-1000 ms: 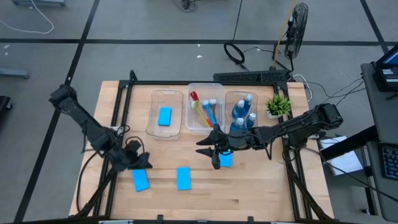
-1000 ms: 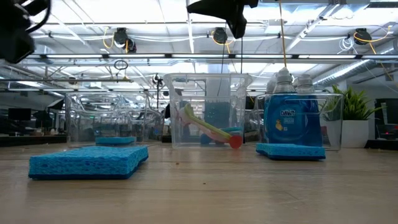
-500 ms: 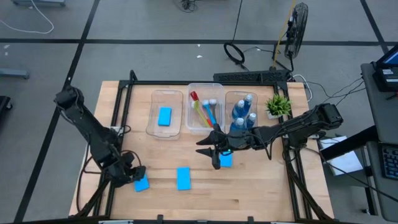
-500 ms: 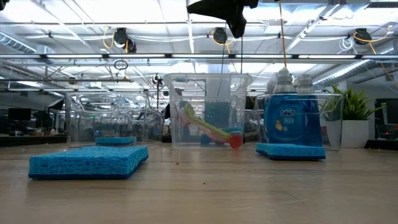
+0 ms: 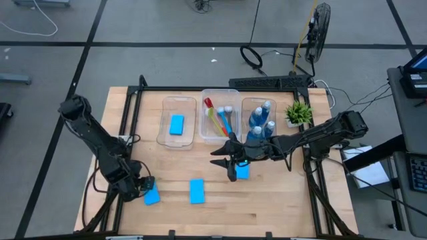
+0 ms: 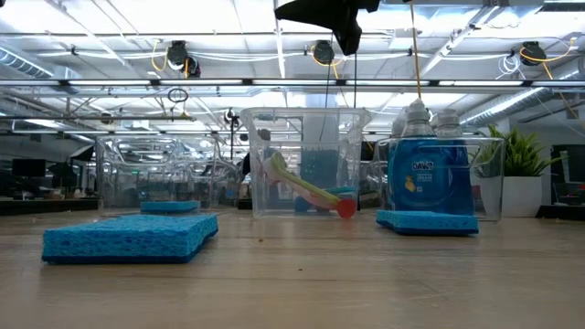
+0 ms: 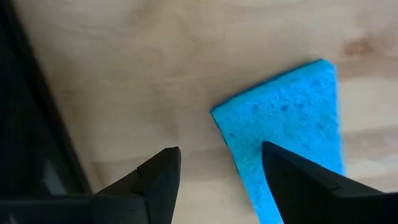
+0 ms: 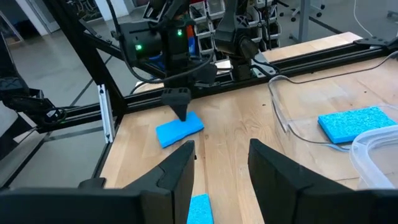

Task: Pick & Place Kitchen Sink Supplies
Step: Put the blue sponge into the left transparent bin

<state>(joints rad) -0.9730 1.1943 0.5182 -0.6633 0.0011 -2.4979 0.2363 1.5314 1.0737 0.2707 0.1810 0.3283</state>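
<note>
left pincer: low over the front-left part of the wooden surface, fingers spread apart and gripping nothing; in the left wrist view one corner of the sponge sits in the gap between the fingers, not touched.
front-left sponge: flat on the surface just beside the left pincer, long axis slightly slanted from front to back (tilted relative to the surface edge).
middle sponge: flat on the surface, right of the front-left sponge and apart from it, long axis running front to back.
right pincer: hanging above the surface in front of the middle tub, fingers parted, holding nothing.
third sponge: flat on the surface beside the right pincer, partly hidden under it in the high view; in the low view it lies in front of the bottle tub.
left tub: clear, one blue sponge lying flat inside, long axis front to back.
middle tub: clear, holds the dish brushes laid slanting (red, yellow-green and blue handles visible).
right tub: clear, holds the blue bottles upright, pale caps up.
potted plant: green, at the back right, just beside the right tub.
obstruction: dark frame rail runs along the left edge, near the left arm.
</note>
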